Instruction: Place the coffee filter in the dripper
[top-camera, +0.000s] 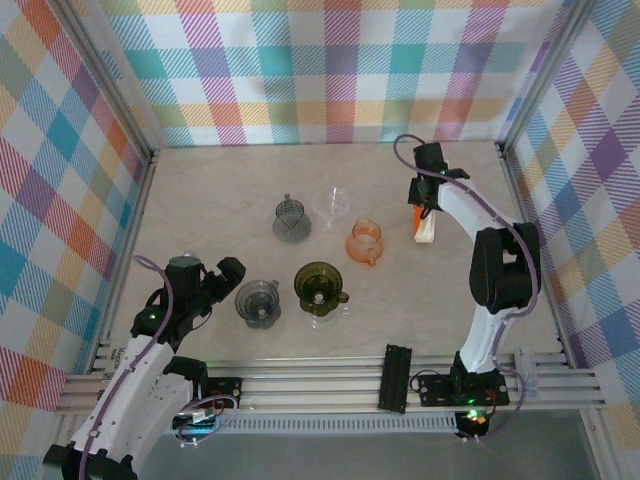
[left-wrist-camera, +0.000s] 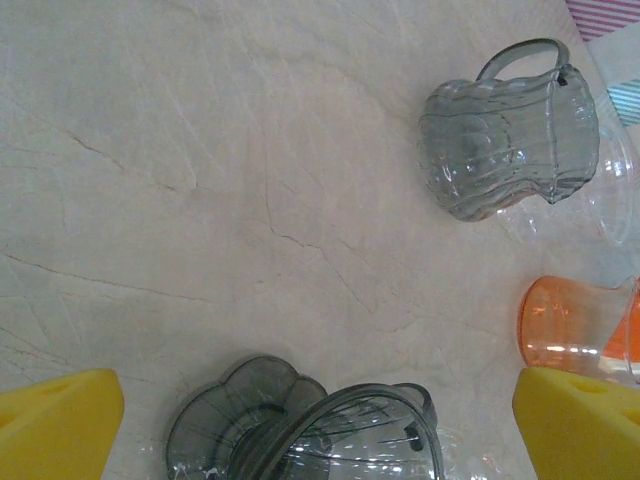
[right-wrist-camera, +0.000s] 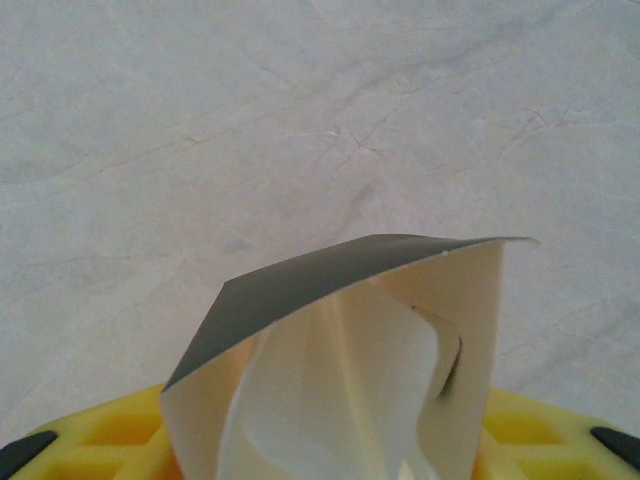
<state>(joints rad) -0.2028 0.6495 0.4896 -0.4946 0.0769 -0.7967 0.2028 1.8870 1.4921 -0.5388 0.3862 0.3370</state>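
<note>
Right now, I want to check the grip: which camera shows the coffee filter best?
Right wrist: the coffee filter is close and large, still in its open box between the right gripper's fingers. From the top external view its box is a small white and orange sliver at that gripper.

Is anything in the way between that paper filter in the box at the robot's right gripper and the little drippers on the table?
Nothing visible does. The coffee filter, still in its box at the right arm's fingers, has just bare table between it and the nearest one, the orange dripper. The olive dripper sits farther left.
</note>
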